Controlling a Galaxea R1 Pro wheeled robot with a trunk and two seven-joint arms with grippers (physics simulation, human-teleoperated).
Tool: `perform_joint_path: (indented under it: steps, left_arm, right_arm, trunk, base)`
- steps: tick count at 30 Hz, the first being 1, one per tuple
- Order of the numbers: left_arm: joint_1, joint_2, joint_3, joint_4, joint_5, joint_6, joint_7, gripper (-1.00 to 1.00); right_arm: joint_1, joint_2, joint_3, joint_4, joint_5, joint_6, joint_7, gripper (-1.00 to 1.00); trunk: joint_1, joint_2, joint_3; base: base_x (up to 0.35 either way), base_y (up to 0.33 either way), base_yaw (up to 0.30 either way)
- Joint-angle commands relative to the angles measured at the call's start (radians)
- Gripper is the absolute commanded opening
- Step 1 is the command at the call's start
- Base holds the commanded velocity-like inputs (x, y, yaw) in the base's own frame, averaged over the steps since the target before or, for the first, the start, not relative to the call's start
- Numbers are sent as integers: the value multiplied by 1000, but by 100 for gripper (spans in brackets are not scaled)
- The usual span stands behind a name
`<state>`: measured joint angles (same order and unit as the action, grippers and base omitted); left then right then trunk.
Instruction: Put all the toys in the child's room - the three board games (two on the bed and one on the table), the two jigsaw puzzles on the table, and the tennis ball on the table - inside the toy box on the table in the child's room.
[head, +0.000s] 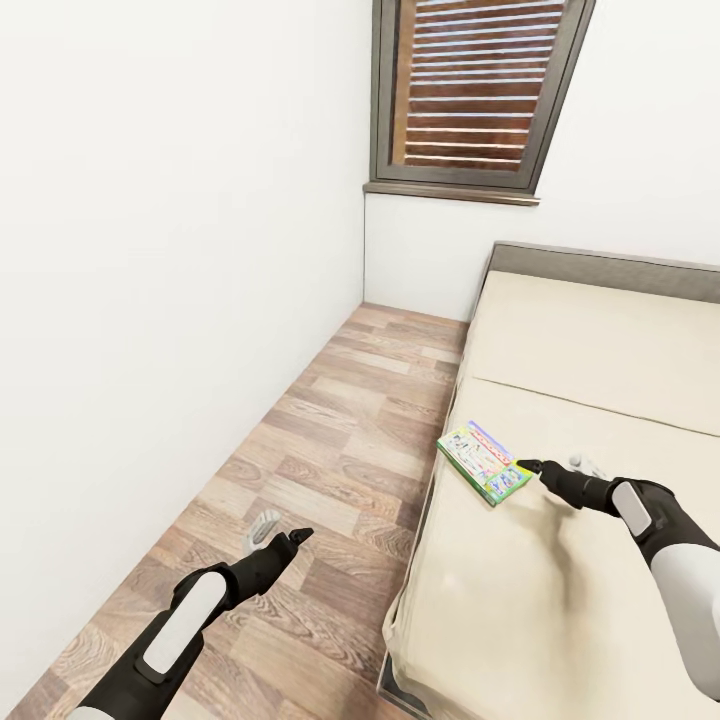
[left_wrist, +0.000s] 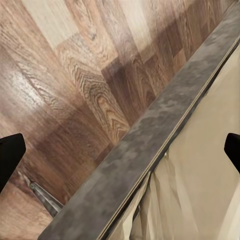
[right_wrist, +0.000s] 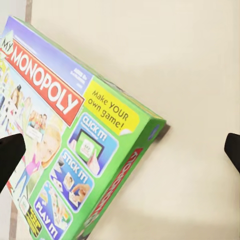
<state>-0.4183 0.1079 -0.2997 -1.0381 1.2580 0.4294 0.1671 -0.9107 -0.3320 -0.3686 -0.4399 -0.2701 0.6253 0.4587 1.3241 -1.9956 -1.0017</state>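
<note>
- The right pincer reaches out over the bed, its dark fingertips right at the near corner of the Monopoly board game.
- In the right wrist view the right pincer is spread wide: one black fingertip lies over the printed cover and the other sits at the far edge over bare mattress, so the jaws are released and grasp nothing.
- The Monopoly board game lies flat on the beige mattress cover, close to the bed's edge, its green-edged corner pointing into the gap between the fingertips.
- Beyond that pincer, further along the bed, runs the low grey headboard; above and past it hangs the slatted window shutter in the white wall.
- The left pincer hovers over the wood-plank floor, beside the bed and well apart from the game.
- In the left wrist view the left pincer is likewise released, its two black fingertips far apart at the picture's sides.
- Beneath that pincer run the grey bed frame, the wood-plank floor on one side of it and the creased beige bed cover on the other.
</note>
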Motion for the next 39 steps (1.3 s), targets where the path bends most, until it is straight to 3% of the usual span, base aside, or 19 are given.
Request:
perform_joint_path:
  steps: [1,39]
  left_arm:
    - [-1,1,-3,-2,11,0,9,100]
    - [-1,1,-3,-2,11,0,9,100]
  right_arm:
    - [-1,0,-6,-1,-2,7,2,100]
    - [1,10,-4,0,-1,8,7,100]
  trunk:
    - [0,0,-1]
    - [0,0,-1]
  base:
    - [0,0,0]
    - [0,0,0]
